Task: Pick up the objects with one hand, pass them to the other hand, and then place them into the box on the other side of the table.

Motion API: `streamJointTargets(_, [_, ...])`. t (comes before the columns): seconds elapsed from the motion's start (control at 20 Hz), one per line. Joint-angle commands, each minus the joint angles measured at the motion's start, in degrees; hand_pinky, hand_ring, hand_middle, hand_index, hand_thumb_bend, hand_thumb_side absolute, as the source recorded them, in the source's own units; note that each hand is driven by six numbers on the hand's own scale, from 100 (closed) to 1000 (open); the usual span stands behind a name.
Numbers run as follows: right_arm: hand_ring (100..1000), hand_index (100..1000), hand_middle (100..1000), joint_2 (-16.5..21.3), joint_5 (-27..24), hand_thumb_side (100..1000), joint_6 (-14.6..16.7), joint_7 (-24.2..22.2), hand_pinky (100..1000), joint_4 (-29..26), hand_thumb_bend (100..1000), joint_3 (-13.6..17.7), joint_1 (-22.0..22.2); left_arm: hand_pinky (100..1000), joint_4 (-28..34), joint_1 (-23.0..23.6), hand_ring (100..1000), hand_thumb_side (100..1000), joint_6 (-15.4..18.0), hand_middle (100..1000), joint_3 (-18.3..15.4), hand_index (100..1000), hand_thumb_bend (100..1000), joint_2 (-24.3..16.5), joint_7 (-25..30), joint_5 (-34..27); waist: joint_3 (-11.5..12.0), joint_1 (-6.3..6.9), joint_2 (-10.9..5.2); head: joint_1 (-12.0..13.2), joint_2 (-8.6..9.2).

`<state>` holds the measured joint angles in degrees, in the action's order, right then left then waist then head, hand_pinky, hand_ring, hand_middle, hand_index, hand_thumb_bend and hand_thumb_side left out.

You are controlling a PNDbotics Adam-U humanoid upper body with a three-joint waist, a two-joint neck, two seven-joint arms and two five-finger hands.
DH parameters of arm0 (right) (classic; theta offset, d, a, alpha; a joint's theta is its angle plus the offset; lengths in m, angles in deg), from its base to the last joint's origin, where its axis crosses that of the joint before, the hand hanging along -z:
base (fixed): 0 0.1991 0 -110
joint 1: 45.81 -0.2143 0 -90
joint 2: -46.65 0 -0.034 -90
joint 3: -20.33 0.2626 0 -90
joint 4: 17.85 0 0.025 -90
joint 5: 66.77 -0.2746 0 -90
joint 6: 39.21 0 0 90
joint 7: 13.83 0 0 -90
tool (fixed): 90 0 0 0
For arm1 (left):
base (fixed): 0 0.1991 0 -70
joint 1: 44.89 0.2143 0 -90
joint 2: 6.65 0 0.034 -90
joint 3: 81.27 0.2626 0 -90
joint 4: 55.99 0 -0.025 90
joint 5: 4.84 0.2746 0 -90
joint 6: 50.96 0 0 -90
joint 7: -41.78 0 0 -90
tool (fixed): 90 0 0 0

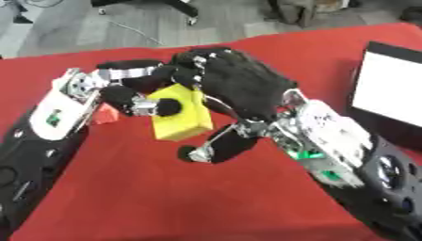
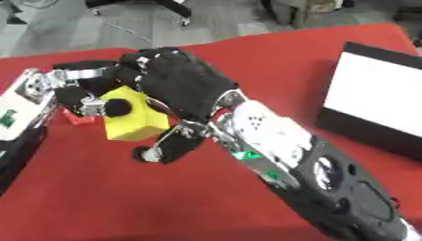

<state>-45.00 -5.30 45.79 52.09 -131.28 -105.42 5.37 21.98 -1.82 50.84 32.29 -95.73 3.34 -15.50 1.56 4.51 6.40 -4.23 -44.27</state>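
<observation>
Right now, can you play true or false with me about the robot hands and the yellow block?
1. Both hands touch the yellow foam block. True.
2. The block lies flat on the red tablecloth. False: it is held up by the left hand.
3. The black box with a white inside sits on the robot's left. False: it is on the right.
4. A small red thing lies beside the left hand. True.

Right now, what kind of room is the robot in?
Probably an office or lab. Past the red-covered table there is grey floor with a chair's wheeled base, and the robot's left hand holds a yellow block, with the right hand open around it.
</observation>
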Motion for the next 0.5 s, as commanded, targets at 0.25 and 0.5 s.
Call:
streamJointTargets(0.25, [795,887,708,0.6,1.3,321,-1.5,-1.4,737,-0.6,483,0.1,-0.4,754,1.2,-1.2,458,672,-0.3,423,0.3,612,100,-0.3,0.4,-0.3,0.2,-0.03,-1.26,-0.3,0.15])
streamJointTargets(0.5, [778,856,646,0.6,1.7,271,-2.4,-1.4,735,1.5,380,-0.5,-0.2,754,1.4,-1.3,457,673,-0.7,423,0.4,613,100,-0.1,0.4,-0.5,0.3,0.00,-1.36,-0.4,0.15])
